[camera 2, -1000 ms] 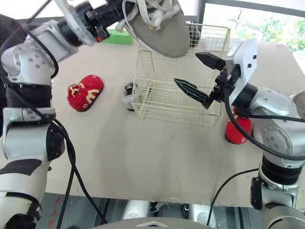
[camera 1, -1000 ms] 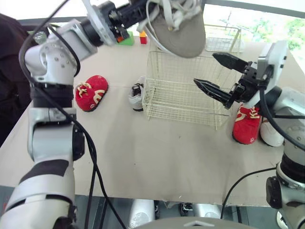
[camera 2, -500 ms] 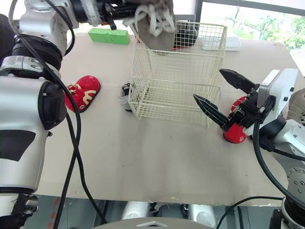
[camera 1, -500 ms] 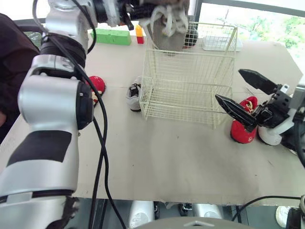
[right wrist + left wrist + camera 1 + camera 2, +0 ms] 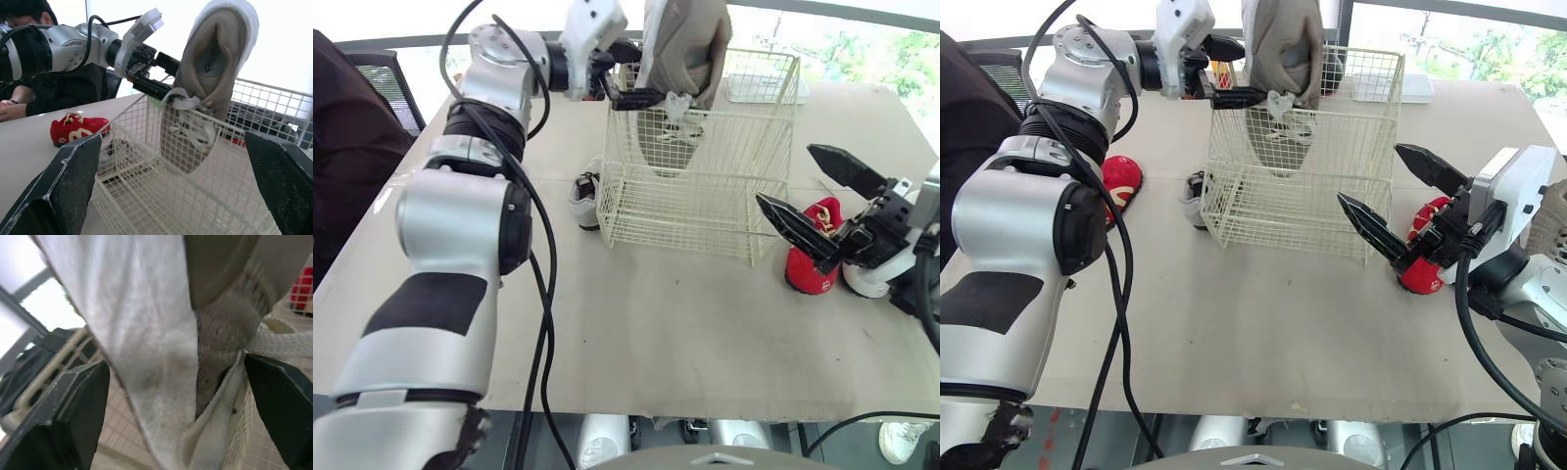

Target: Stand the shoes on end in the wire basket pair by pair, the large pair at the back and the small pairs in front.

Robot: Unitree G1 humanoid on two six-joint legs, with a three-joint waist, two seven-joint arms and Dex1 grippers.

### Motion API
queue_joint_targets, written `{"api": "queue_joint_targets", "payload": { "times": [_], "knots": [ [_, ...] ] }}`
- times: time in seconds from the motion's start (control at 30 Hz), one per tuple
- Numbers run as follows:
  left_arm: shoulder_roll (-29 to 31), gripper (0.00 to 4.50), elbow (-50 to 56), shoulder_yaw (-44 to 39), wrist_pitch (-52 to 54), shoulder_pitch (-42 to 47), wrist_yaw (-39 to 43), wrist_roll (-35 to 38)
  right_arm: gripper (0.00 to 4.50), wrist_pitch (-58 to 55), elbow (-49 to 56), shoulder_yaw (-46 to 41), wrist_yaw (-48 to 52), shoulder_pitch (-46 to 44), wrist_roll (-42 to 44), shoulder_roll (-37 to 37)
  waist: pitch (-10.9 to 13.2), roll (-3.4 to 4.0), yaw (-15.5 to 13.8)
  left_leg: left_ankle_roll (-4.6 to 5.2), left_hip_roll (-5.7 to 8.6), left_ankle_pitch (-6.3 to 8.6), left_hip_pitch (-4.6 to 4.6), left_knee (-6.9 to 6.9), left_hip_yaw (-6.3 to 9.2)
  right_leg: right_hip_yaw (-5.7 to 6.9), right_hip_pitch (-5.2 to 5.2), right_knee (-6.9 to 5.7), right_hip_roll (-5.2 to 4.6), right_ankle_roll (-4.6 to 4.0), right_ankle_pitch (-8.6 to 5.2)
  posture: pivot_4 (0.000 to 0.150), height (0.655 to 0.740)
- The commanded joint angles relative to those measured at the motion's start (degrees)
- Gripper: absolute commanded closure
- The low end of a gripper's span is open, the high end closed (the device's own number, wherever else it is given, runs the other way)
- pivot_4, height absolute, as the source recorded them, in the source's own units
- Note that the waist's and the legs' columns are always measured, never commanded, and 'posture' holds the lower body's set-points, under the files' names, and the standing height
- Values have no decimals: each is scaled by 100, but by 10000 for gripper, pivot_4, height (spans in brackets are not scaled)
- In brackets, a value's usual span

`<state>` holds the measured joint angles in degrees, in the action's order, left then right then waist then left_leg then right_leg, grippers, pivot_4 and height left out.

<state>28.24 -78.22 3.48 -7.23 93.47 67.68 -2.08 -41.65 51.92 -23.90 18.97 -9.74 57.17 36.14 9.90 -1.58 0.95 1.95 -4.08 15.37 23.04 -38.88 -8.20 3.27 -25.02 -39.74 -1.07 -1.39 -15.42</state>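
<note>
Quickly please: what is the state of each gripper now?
Left gripper: jaws opening, releasing the large grey shoe.
Right gripper: jaws open, holding nothing.

Tan table (image 5: pixel 636 323). White tray (image 5: pixel 1398 89) at its far edge. Person in a dark top (image 5: pixel 347 162) sits at the table's left side, beside a black chair (image 5: pixel 391 83). Trees (image 5: pixel 867 54) beyond the window.

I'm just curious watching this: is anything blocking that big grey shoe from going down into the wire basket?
Nothing visible does. The large grey shoe, being released by the left end effector, hangs toe-down, partway inside the open top of the wire basket.
</note>
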Motion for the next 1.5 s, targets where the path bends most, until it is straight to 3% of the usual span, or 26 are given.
{"api": "queue_joint_targets", "payload": {
  "times": [0.03,0.17,0.27,0.37,0.5,0.67,0.73,0.87,0.97,1.1,1.23,1.37,1.5],
  "knots": [
    [361,532,206,-493,220,195,57,270,0,188,117,-7,-71,-2,162,162,0,0,0,0,0,0,0,-5,0,0,0,-3,0,4,-2,1500,7400],
    [621,532,407,-892,531,164,391,564,0,236,-76,-57,-39,50,135,350,0,-1,-5,1,-1,1,-3,-8,4,2,1,-11,2,17,-9,1500,7400],
    [729,532,1113,-1203,1584,-79,1138,1129,0,60,-540,-129,-497,-110,198,393,-1,-2,-17,1,-2,0,-1,-16,6,5,4,-11,2,16,-8,1500,7400],
    [730,532,3000,-1369,3418,-890,1283,1903,0,-311,-903,-396,-830,-95,587,683,-1,0,-15,1,-2,1,-1,-26,5,4,9,-13,-4,-1,1,1500,7400],
    [457,532,7123,-1674,5942,-2936,75,3346,0,-346,-1050,-829,-573,254,17,1323,-5,6,-3,0,-9,0,-4,-23,10,-4,12,-17,-5,-2,2,1500,7400],
    [-136,532,9361,-1919,7405,-4167,-1047,4816,0,-436,-1500,-1674,-53,1028,-402,1760,-5,-1,-55,0,-8,0,-9,-34,27,-4,31,-15,-2,0,2,1500,7400],
    [-52,532,9640,-1549,7288,-4587,-962,4843,0,-595,-1662,-1888,92,1363,-746,2006,-11,8,-68,0,-5,0,-25,-33,29,-4,47,-15,-3,5,0,1500,7400],
    [-445,532,9944,-1121,7082,-5026,-1449,4897,0,-809,-2085,-2305,442,1834,-1148,2275,-12,11,-63,0,-1,2,-112,-16,34,-5,127,-9,-2,23,-10,1500,7400],
    [-778,532,9850,-1138,6657,-5382,-1931,4736,0,-585,-1784,-2454,808,1881,-1234,2292,-13,12,-21,-1,1,2,-124,-6,39,-6,136,-9,0,25,-11,1500,7400],
    [-1319,532,9704,-1674,5887,-5345,-3219,4440,0,-431,-1166,-2737,1440,1463,-78,2145,-12,10,2,-13,14,-5,-128,13,76,-33,138,-14,20,24,-10,1500,7400],
    [-1336,532,9642,-1942,5036,-5250,-4415,3603,0,181,-740,-2662,1607,918,809,1755,-11,-9,-17,-23,17,-11,-130,30,87,-32,136,-5,27,24,-10,1500,7400],
    [-1098,532,9371,-1348,4112,-5127,-4746,2550,0,381,-523,-2218,1541,678,1047,1781,-13,-14,-48,-22,69,-11,-134,48,135,-44,136,7,8,24,-10,1500,7400],
    [-1207,532,8596,-810,3409,-4801,-4729,1977,0,510,-439,-1948,1226,528,1013,1787,-15,-18,-188,-5,88,-1,-127,45,144,-40,136,21,-11,25,-7,1500,7400]
  ]
}}
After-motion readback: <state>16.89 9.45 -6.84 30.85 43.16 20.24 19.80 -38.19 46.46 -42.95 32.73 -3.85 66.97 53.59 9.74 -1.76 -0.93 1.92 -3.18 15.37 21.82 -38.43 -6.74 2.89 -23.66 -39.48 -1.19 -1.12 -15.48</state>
